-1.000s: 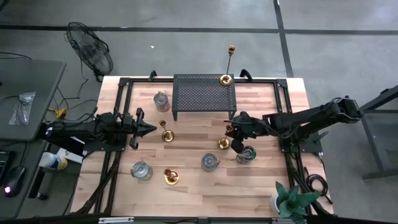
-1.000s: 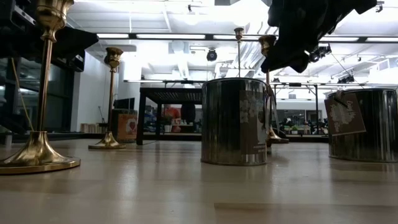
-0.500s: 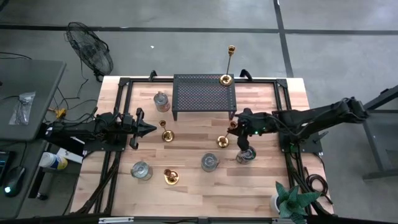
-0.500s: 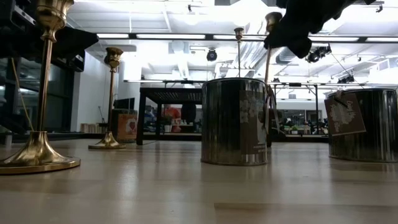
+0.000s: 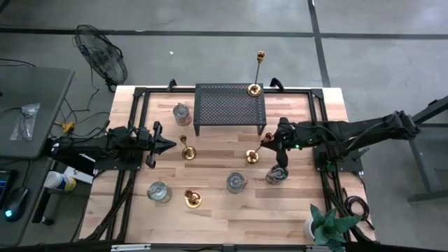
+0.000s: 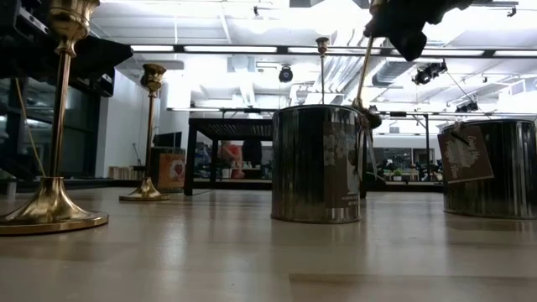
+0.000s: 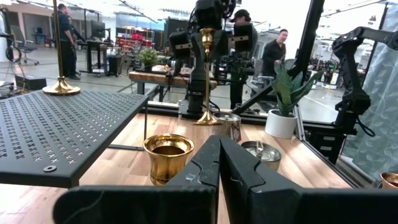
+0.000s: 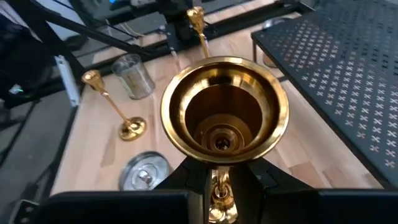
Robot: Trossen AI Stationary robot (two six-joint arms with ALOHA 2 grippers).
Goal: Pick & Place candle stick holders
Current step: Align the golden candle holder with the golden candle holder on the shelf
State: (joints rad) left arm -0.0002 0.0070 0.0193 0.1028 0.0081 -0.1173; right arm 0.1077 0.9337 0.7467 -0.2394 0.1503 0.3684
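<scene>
Stand [image 5: 230, 110] far-centre w/ tall candlestick [image 5: 255, 77] on its far-right corner. Plant [image 5: 326, 225] near-right. Cups [image 5: 236, 182] & candlesticks [image 5: 187, 150] spread left to right, nearer than stand.

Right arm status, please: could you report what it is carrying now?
Right tool shut on brass candlestick, lifted clear, tilted. Left tool shut, empty, waiting at table's left. Black perforated stand close beside the carry.
</scene>
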